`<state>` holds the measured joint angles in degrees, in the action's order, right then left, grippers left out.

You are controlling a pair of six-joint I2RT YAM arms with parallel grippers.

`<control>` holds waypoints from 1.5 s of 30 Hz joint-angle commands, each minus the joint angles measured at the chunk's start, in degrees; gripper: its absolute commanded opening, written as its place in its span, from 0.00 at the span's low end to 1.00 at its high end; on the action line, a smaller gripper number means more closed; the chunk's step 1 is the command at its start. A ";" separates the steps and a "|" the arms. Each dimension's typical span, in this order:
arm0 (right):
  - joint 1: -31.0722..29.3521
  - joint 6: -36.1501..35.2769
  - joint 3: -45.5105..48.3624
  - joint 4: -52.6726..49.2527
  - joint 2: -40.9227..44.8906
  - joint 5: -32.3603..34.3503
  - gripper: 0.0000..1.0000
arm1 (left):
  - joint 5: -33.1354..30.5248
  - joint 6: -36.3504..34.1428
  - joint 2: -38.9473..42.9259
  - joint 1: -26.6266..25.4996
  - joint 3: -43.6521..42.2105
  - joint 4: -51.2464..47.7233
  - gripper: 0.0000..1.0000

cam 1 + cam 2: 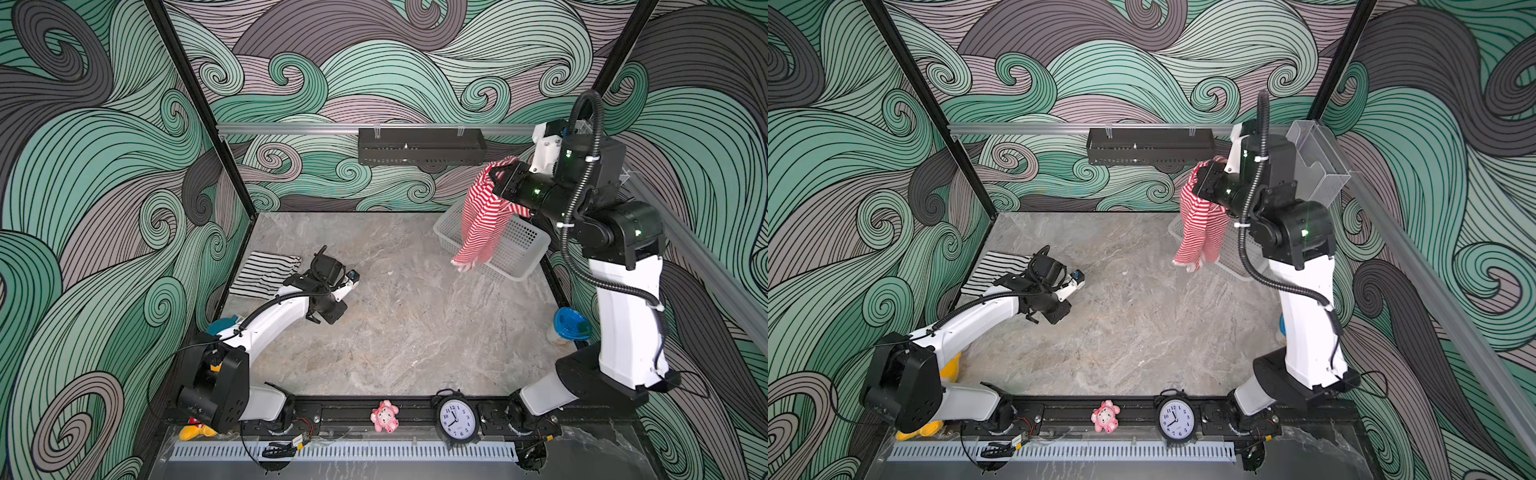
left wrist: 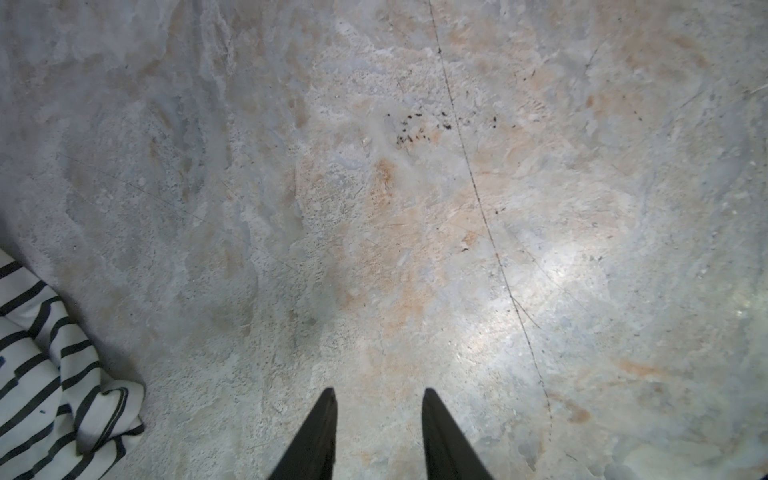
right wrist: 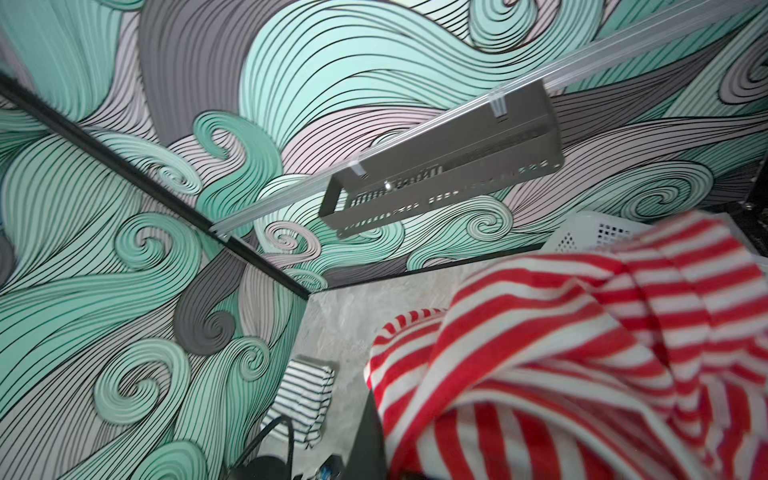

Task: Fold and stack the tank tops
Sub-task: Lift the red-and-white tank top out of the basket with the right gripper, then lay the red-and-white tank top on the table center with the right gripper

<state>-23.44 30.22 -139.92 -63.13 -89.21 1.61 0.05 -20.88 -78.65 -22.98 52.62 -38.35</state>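
The red-and-white striped tank top [image 1: 478,220] hangs in the air from my right gripper [image 1: 496,174], which is shut on its upper edge, high over the white basket [image 1: 519,253] at the back right. In the right wrist view the red-and-white top [image 3: 582,353] fills the lower corner and hides most of the jaws. The black-and-white striped tank top [image 1: 262,274] lies folded flat at the table's left edge. My left gripper [image 1: 353,276] hovers low just right of it, open and empty. In the left wrist view the fingertips [image 2: 330,395] stand apart over bare table, with the black-and-white top [image 2: 50,374] off to one side.
A black perforated shelf [image 1: 419,145] hangs on the back wall rail. Along the front rail stand a pink plush toy [image 1: 384,415] and a black clock [image 1: 457,419]. A blue object [image 1: 571,324] sits by the right arm's base, and a yellow toy [image 1: 195,432] by the left arm's base.
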 commanded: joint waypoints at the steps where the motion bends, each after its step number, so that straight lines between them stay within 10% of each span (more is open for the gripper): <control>1: -3.45 0.18 0.85 -1.57 -0.78 1.94 0.00 | -3.58 1.44 0.04 -0.38 -0.24 1.36 0.38; 10: -11.37 4.04 6.91 9.38 -14.78 -3.51 0.00 | -9.96 3.17 -2.37 3.08 0.35 3.28 0.38; 19: -17.47 2.48 -27.69 1.86 -36.79 5.66 0.00 | -6.92 4.10 -5.28 9.18 1.33 2.16 0.37; 30: -20.37 5.22 37.14 25.95 -4.48 24.16 0.00 | -3.98 4.02 -6.69 9.18 1.95 1.39 0.37; 45: -17.98 16.54 73.84 26.86 4.07 15.78 0.00 | 11.14 -2.22 -14.16 0.24 8.90 -2.96 0.38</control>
<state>-41.28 43.88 -65.43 -38.74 -88.64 18.61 6.07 -20.91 -90.06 -19.86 58.26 -39.11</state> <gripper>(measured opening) 0.065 0.376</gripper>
